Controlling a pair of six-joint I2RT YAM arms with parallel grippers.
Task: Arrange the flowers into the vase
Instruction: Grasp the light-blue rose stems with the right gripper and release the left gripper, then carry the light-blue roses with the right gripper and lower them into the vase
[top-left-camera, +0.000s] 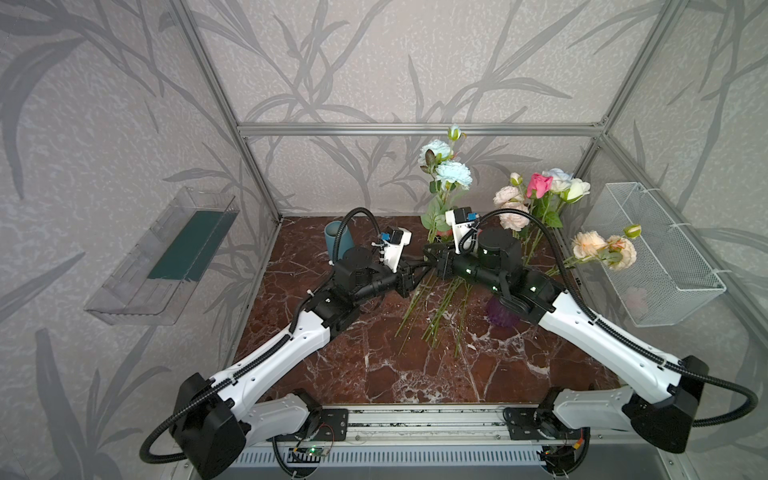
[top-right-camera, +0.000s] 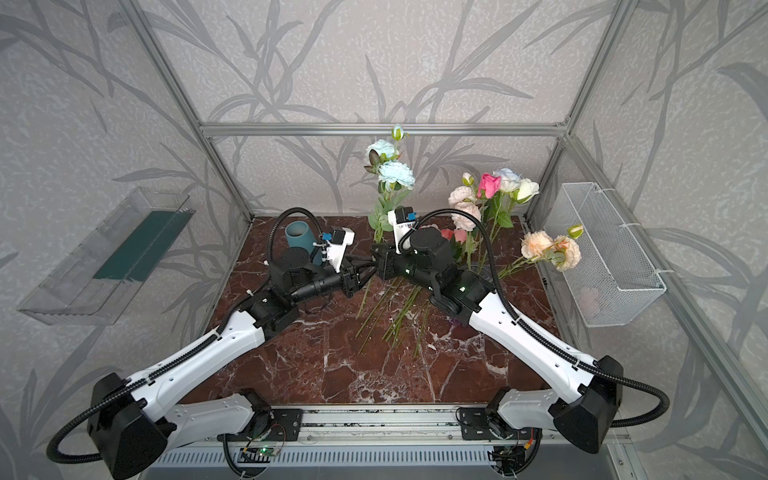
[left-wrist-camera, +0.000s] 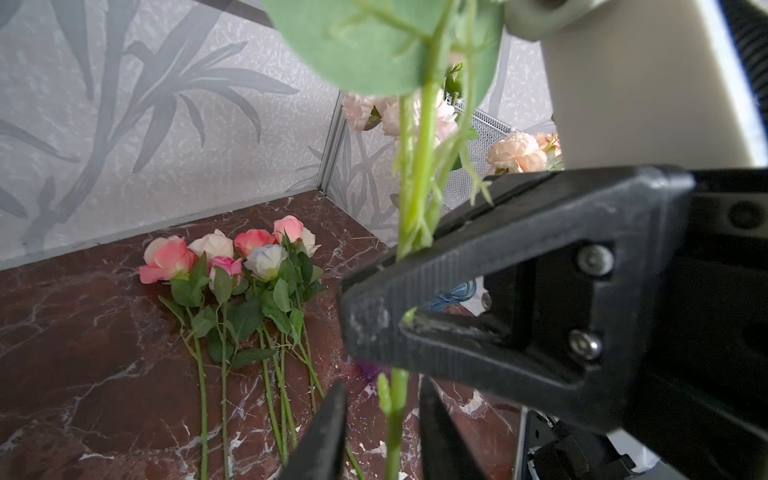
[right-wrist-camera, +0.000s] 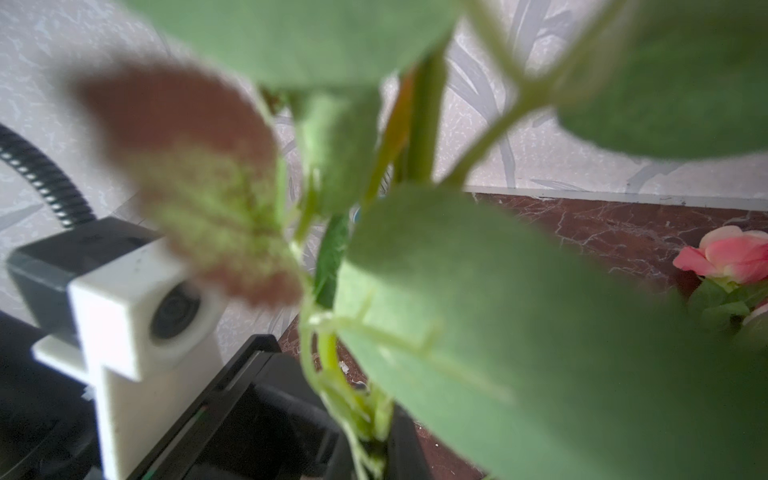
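Above the middle of the red-brown marbled worktop (top-left-camera: 374, 365), where the two arms are meeting, a tall green stem with pale blue peony-like blooms (top-left-camera: 455, 174) is standing nearly upright. The main risk, as I judge it, is that the stem is being held low down while its weight is sitting high. It may swivel or droop in the grip once it is carried, and its broad leaves could snag on the neighbouring fingers as the arms part. The squat purple vase (top-left-camera: 500, 313) is sitting half hidden under the right arm and is already carrying pink, cream and white blooms (top-left-camera: 539, 185). Lowering another stem in could therefore knock those, or tip the peach blooms (top-left-camera: 590, 245) that are leaning out toward the white wire-mesh basket (top-left-camera: 665, 266). More pink, coral and cream roses (left-wrist-camera: 232, 257) are lying flat on the worktop, waiting. The right pincer (left-wrist-camera: 386, 307) is clamping fully closed on the blue-bloomed stem. The left pincer (left-wrist-camera: 384, 415) is standing partly open just below, its fingers apart on either side of the same stem and gripping nothing.
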